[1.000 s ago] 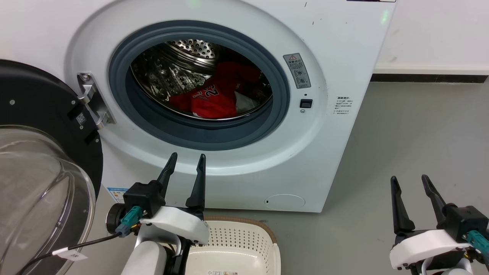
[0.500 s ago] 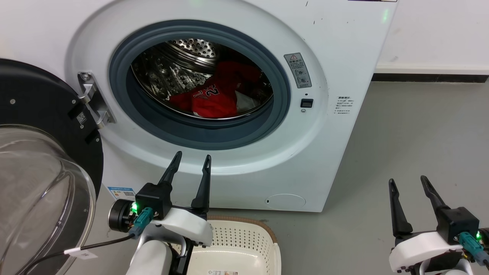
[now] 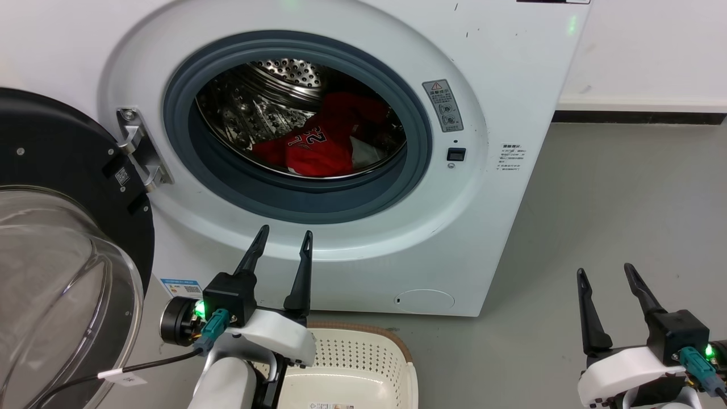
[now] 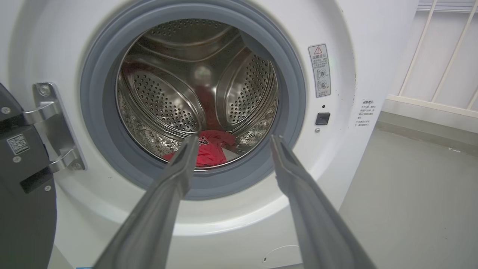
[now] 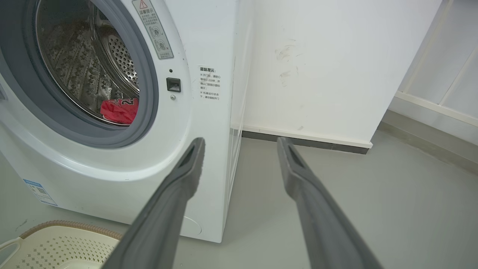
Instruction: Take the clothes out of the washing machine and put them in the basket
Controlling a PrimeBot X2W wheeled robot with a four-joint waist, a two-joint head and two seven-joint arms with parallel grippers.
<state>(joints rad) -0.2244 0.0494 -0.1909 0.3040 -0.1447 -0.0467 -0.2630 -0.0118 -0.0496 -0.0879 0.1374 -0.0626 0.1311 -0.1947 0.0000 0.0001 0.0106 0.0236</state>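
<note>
The white washing machine [image 3: 511, 68] stands with its door swung open. Inside the steel drum lies a red jersey [image 3: 321, 147] with white numerals, and a bit of white cloth [image 3: 360, 152] shows at its right. The same red jersey [image 4: 209, 149] appears low in the drum in the left wrist view, and the red jersey [image 5: 119, 110] also in the right wrist view. My left gripper [image 3: 284, 236] is open and empty, below the door ring. My right gripper [image 3: 605, 270] is open and empty over the floor at the lower right. The cream basket [image 3: 363, 358] sits on the floor beneath the left arm.
The black-rimmed glass door [image 3: 62, 267] hangs open at the left on its metal hinge [image 3: 139, 150]. Grey floor [image 3: 613, 199] stretches to the machine's right, up to a white wall with a dark skirting [image 3: 636, 116]. A white railing [image 4: 440, 52] stands at the far right.
My left gripper has hardly moved. My right gripper has hardly moved either. Both stay open, and the clothes have not moved.
</note>
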